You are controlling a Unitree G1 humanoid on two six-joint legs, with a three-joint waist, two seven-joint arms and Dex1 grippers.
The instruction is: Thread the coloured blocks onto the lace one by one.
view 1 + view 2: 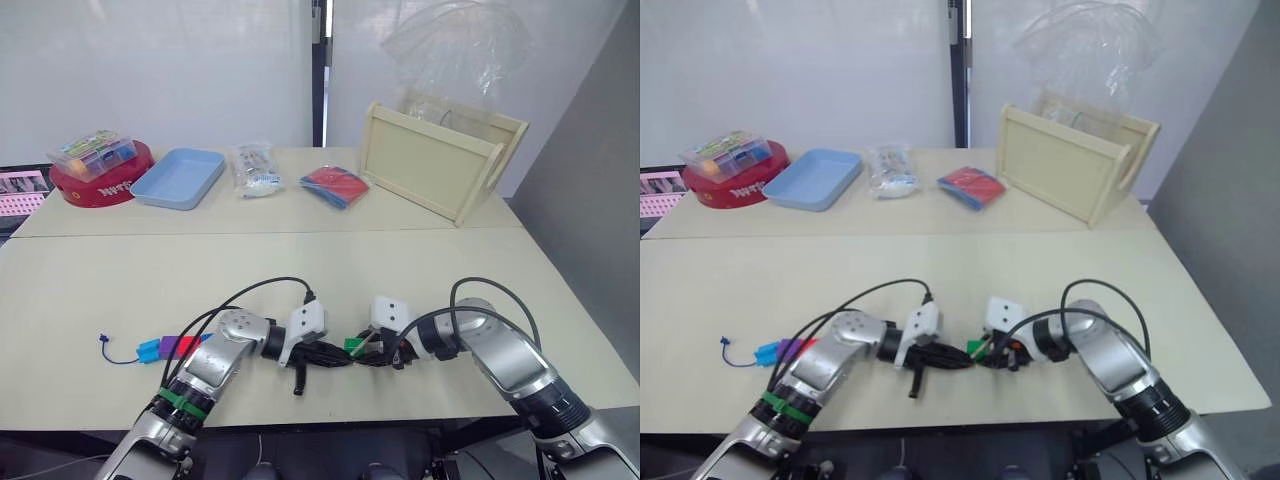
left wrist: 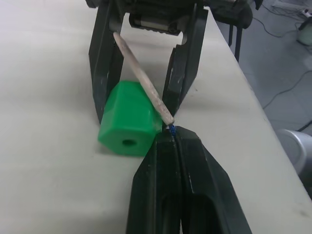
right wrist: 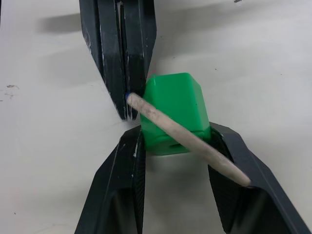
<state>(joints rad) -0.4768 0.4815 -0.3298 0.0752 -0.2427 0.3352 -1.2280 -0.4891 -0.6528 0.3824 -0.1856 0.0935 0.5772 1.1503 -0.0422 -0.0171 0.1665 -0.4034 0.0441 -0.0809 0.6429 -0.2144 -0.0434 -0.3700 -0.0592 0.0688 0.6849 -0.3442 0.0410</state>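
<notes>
The green block (image 3: 173,105) sits on the table between the two fingers of my right gripper (image 3: 175,134), which is shut on it; one hole faces the right wrist camera. My left gripper (image 2: 174,131) is shut on the lace right where its pale stiff tip (image 2: 144,80) begins. The tip lies slanted across the top of the green block, outside the hole. Both grippers meet near the table's front edge, with the green block (image 1: 352,345) between them. The dark-blue lace (image 1: 125,358) trails left, carrying a cyan (image 1: 150,349), a purple (image 1: 169,346) and a red block (image 1: 188,346), with its knot (image 1: 103,338) at the far end.
Along the back of the table stand a red tin (image 1: 100,185) with a clear box of pieces on it, a light-blue tray (image 1: 180,178), a plastic bag (image 1: 255,168), a red-and-blue packet (image 1: 335,185) and a wooden crate (image 1: 440,160). The table's front edge runs just below the grippers.
</notes>
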